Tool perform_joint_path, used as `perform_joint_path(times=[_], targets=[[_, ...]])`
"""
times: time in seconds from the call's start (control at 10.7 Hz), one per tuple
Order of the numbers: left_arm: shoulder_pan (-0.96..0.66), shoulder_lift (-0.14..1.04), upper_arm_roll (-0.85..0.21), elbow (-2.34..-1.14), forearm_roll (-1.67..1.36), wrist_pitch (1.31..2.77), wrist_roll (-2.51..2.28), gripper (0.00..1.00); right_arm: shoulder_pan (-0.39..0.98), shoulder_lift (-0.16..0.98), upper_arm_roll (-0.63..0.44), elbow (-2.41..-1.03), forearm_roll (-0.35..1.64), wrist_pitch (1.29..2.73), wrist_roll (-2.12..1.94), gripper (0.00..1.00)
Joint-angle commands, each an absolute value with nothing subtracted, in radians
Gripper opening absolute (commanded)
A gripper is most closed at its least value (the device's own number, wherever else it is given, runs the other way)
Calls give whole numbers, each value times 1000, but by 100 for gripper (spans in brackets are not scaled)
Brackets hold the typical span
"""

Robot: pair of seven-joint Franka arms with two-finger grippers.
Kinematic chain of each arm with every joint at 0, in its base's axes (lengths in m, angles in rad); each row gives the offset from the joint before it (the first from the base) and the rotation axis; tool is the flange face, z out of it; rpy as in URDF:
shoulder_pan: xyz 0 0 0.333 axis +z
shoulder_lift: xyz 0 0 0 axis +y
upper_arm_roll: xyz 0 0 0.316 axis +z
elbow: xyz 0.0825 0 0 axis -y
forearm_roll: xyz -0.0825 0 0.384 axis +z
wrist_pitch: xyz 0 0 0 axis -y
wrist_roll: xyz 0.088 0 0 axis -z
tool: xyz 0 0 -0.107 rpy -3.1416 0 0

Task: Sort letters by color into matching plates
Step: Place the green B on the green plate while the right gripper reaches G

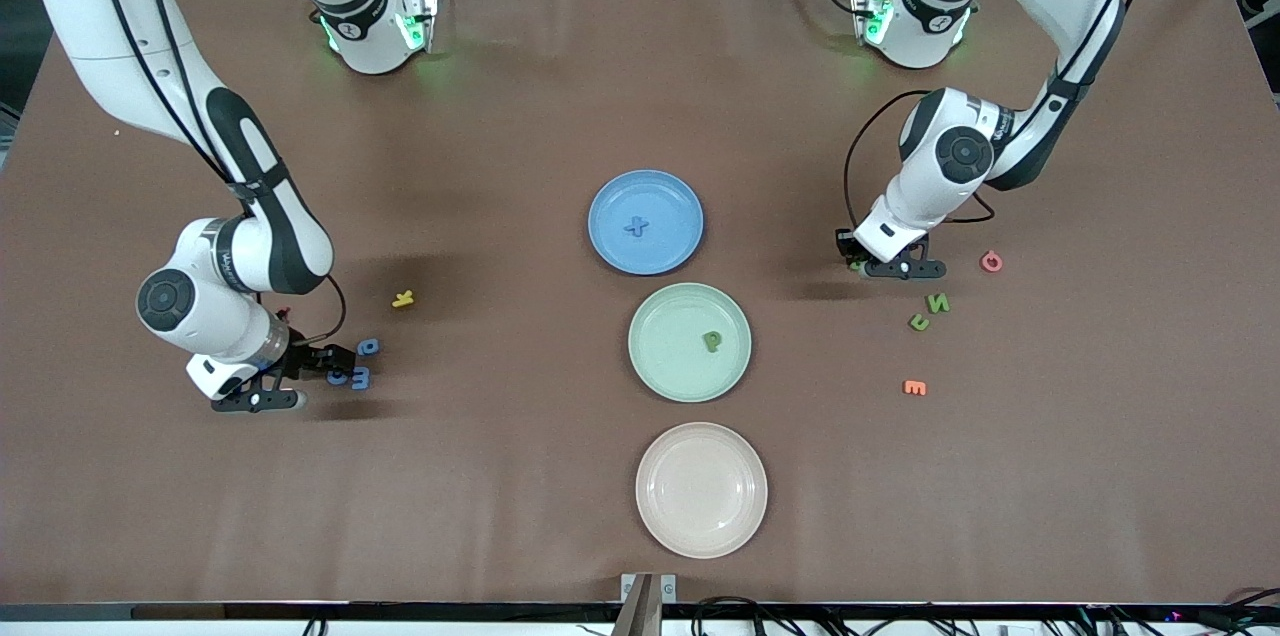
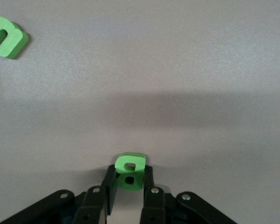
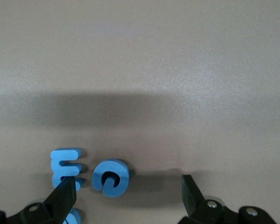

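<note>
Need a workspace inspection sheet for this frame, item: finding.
Surface: brown table, flat.
Job's things: blue plate holds one blue letter; green plate holds one green letter; loose blue letters toward the right arm's end; loose green letters toward the left arm's.
Clutter: cream-pink plate; yellow, orange, pink letters.
Grippers: left gripper jaws shut on green letter; right gripper open at the blue letters.
Cables: along both arms.
Surroundings: equipment and orange packages past the far edge, cables along the near edge.
</note>
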State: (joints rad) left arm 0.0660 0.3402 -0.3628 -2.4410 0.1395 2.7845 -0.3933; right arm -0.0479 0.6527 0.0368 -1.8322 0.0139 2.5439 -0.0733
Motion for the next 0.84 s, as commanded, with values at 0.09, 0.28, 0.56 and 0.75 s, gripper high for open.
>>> perform_joint_path(times=[0.09,0.28,0.56,0.75], targets=[[57,281,-399,-2308,149,2602,-396,0,-55,650,38,-1850,-50,2569,-81,94],[16,299,-417,-2156,149,2487,-402,0,-57,650,38,-1850,-58,2569,-87,85],[-89,440,-414,-1873,147,2405,-428,0,-57,652,38,-1848,-63,2580,-87,77],[-145,570,-405,-1703,175,2395,-429,0,-57,652,38,-1847,-64,2580,-87,76]])
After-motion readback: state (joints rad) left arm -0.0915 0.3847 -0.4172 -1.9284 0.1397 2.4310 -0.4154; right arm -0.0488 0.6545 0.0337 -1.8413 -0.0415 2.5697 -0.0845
